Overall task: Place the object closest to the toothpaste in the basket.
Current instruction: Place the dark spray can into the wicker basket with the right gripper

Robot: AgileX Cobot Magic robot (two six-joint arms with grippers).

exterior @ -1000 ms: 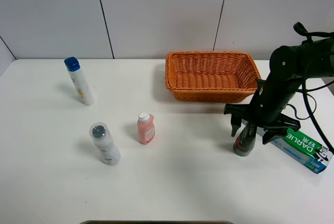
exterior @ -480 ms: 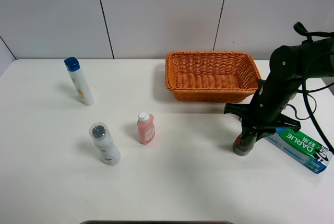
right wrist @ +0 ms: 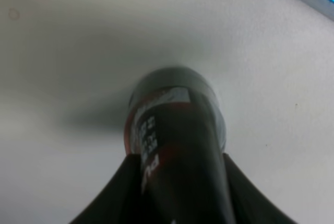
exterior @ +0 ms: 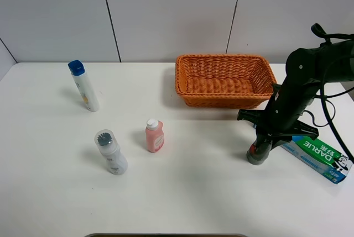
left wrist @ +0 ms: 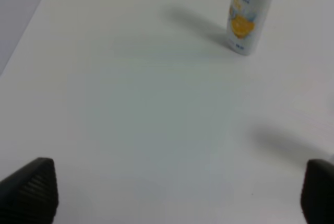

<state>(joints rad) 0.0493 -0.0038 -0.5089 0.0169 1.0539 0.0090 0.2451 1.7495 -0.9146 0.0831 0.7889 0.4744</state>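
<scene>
right end effector (exterior: pixel 265 137): clenched on the dark cylindrical bottle with a red label (exterior: pixel 257 153), base down on the white tabletop (exterior: pixel 193 193)
bottle's place: just beside the green toothpaste box (exterior: pixel 318 158), apart from the orange woven basket (exterior: pixel 224 100)
left end effector (left wrist: pixel 172 190): released, fingers wide

Orange woven basket (exterior: pixel 224 57); green toothpaste box (exterior: pixel 318 154); dark, red-labelled bottle (exterior: pixel 258 152).
</scene>
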